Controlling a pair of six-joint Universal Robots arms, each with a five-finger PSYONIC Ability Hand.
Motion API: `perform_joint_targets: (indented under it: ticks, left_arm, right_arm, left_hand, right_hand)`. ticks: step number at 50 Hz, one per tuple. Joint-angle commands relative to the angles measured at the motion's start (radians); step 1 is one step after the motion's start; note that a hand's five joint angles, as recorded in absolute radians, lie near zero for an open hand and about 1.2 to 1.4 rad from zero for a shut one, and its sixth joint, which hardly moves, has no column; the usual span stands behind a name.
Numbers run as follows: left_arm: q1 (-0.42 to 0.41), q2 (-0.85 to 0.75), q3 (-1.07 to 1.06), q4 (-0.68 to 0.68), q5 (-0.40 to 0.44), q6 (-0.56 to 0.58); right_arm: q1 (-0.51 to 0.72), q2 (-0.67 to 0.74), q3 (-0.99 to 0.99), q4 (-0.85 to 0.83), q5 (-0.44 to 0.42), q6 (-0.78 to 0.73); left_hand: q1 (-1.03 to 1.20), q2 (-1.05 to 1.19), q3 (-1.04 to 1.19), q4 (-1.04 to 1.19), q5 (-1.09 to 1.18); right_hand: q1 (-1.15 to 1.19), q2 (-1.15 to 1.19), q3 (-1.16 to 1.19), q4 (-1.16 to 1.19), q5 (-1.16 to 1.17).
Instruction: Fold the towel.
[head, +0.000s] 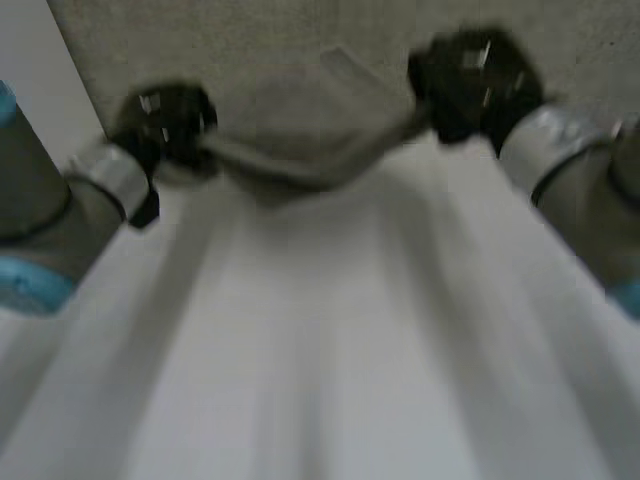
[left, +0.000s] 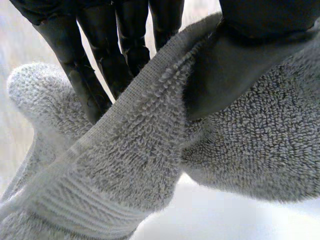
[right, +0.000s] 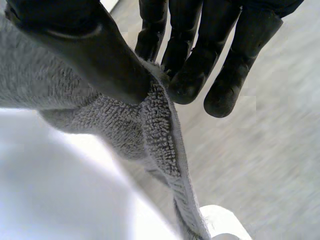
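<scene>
Pinching the grey towel (head: 300, 140) between thumb and fingers, left hand (head: 165, 125) and right hand (head: 470, 80) hold it over the table (head: 330, 350).

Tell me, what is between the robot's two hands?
The towel hangs between the left hand and the right hand, both pinching it, seen in the head view.
</scene>
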Motion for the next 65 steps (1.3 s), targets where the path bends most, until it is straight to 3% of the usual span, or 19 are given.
perform_joint_targets:
  ticks: [1, 2, 4, 9, 24, 45, 52, 57, 65]
  left_arm:
    - [0.018, -0.049, -0.25, 0.09, 0.037, 0.123]
    - [0.018, -0.049, -0.251, 0.09, 0.038, 0.123]
    - [0.02, -0.069, -0.324, 0.122, 0.062, 0.169]
    - [0.018, -0.078, -0.369, 0.135, 0.068, 0.221]
    - [0.066, 0.003, -0.389, 0.13, 0.051, 0.217]
    - [0.075, 0.228, -0.628, 0.11, 0.001, 0.114]
    - [0.09, 0.314, -0.677, 0.021, -0.036, 0.086]
    - [0.099, 0.343, -0.701, -0.048, -0.062, 0.077]
    - [0.136, 0.327, -0.712, -0.033, -0.073, 0.074]
  right_arm:
    - [-0.002, -0.014, 0.313, -0.111, -0.051, -0.016]
    - [-0.004, -0.012, 0.374, -0.148, -0.056, -0.022]
    - [-0.007, -0.011, 0.425, -0.18, -0.057, -0.029]
    - [-0.027, 0.006, 0.519, -0.248, -0.057, -0.037]
    - [-0.062, 0.035, 0.54, -0.266, -0.054, -0.031]
    - [-0.054, 0.078, 0.546, -0.271, -0.054, -0.028]
    - [-0.051, 0.086, 0.548, -0.271, -0.054, -0.032]
    - [-0.05, 0.087, 0.546, -0.271, -0.054, -0.034]
    - [-0.05, 0.092, 0.548, -0.271, -0.054, -0.036]
  left_hand:
    - [-0.076, -0.082, -0.104, -0.131, -0.08]
    - [-0.077, -0.083, -0.105, -0.132, -0.081]
    - [-0.317, -0.323, -0.345, -0.371, -0.321]
    - [-0.508, -0.515, -0.536, -0.563, -0.512]
    - [-0.758, -0.764, -0.786, -0.813, -0.762]
    - [-0.758, -0.765, -0.786, -0.813, -0.762]
    - [-0.735, -0.741, -0.763, -0.789, -0.739]
    - [-0.735, -0.741, -0.763, -0.789, -0.739]
    - [-0.747, -0.753, -0.774, -0.801, -0.751]
  right_hand:
    - [0.079, 0.078, 0.059, 0.062, 0.055]
    - [0.079, 0.078, 0.059, 0.062, 0.055]
    - [0.079, 0.078, 0.059, 0.062, 0.055]
    - [0.079, 0.078, 0.059, 0.062, 0.055]
    - [0.079, 0.078, 0.059, 0.062, 0.055]
    - [0.079, 0.078, 0.059, 0.062, 0.055]
    - [0.079, 0.078, 0.059, 0.062, 0.055]
    - [0.079, 0.078, 0.059, 0.062, 0.055]
    - [0.079, 0.078, 0.059, 0.062, 0.055]
